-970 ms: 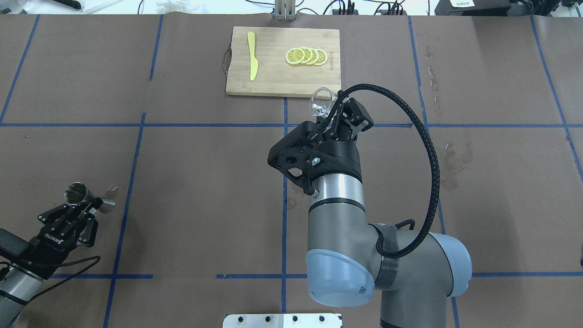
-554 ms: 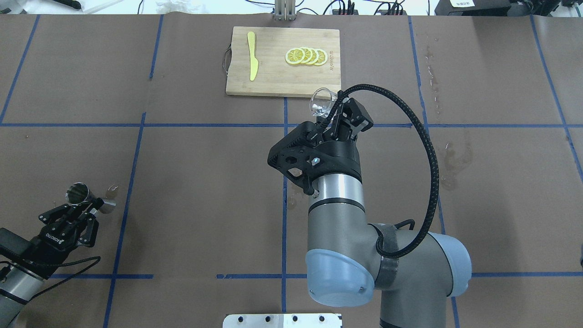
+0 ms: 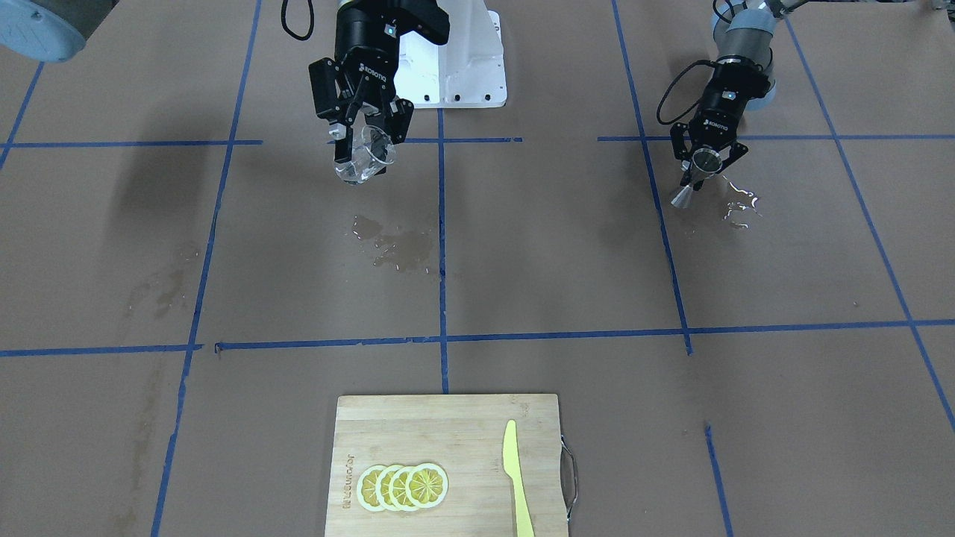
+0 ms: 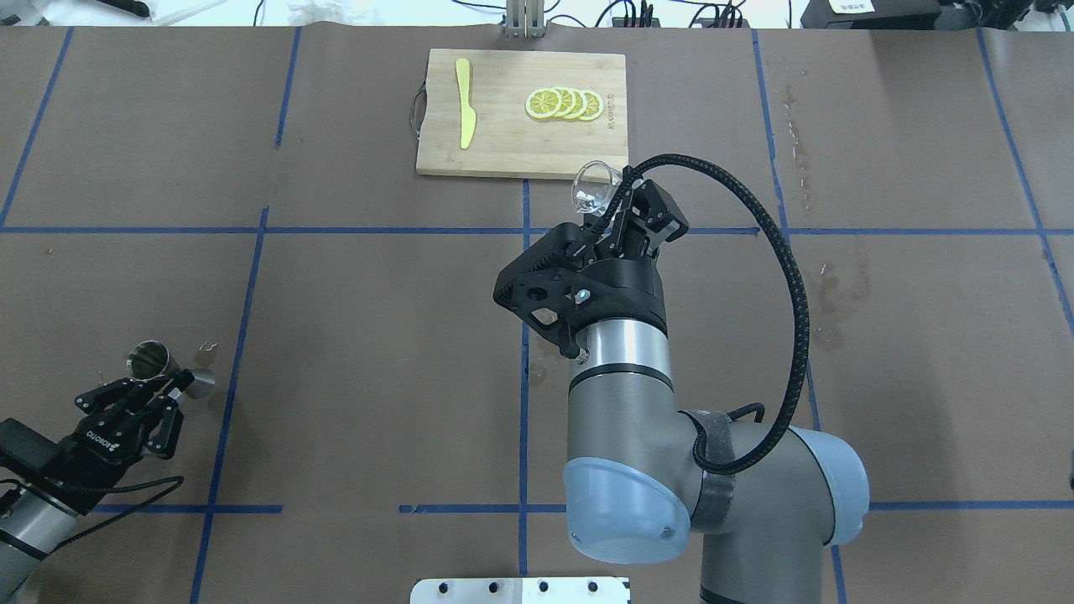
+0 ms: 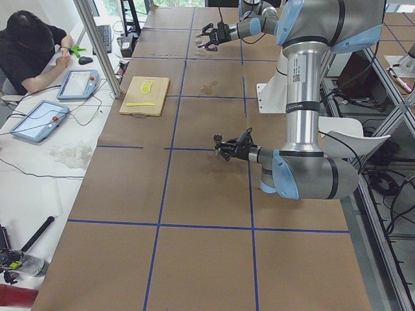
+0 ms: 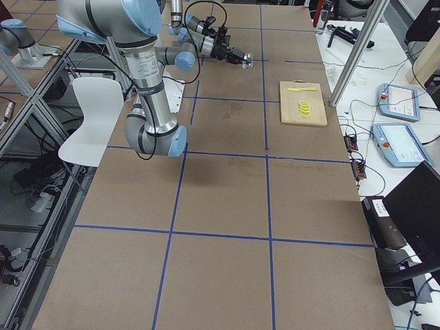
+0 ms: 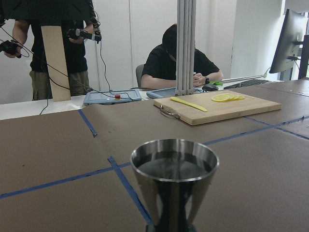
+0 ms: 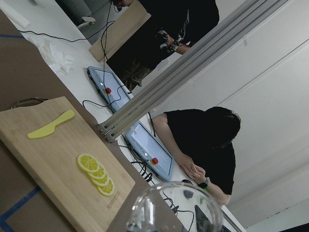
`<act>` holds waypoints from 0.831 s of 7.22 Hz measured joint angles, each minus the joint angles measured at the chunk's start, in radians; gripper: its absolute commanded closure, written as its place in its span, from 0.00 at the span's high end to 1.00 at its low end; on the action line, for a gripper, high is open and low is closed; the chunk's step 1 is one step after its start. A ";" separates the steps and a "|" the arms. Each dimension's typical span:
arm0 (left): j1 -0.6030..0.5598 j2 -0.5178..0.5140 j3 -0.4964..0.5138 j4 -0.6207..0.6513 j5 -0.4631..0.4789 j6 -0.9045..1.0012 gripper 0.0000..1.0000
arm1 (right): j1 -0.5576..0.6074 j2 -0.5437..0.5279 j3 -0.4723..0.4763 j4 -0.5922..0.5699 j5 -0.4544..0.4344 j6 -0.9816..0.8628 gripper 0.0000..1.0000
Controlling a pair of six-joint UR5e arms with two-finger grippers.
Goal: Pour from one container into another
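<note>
We count two containers. Our left gripper point(image 4: 159, 387) is closed round the waist of the one steel hourglass-shaped jigger point(image 4: 170, 374), which stands upright and low at the table's 8 o'clock. Our right gripper point(image 4: 615, 204) pinches the one clear glass cup point(image 4: 592, 187), tilted and raised near centre. At 12 o'clock lie one bamboo cutting board point(image 4: 503, 143), one yellow plastic knife point(image 4: 464, 102) and four lemon slices point(image 4: 564, 104).

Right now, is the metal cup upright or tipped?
Upright: the metal cup has its rim level with the table, mouth facing up.
</note>
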 measured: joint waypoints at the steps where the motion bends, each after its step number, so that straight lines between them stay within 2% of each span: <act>1: 0.000 0.000 0.000 0.000 -0.003 -0.001 0.13 | 0.000 -0.002 0.000 0.000 0.000 0.000 0.00; 6: -0.011 0.000 0.003 0.001 -0.058 -0.007 0.14 | 0.000 -0.006 0.001 0.000 0.000 0.000 0.00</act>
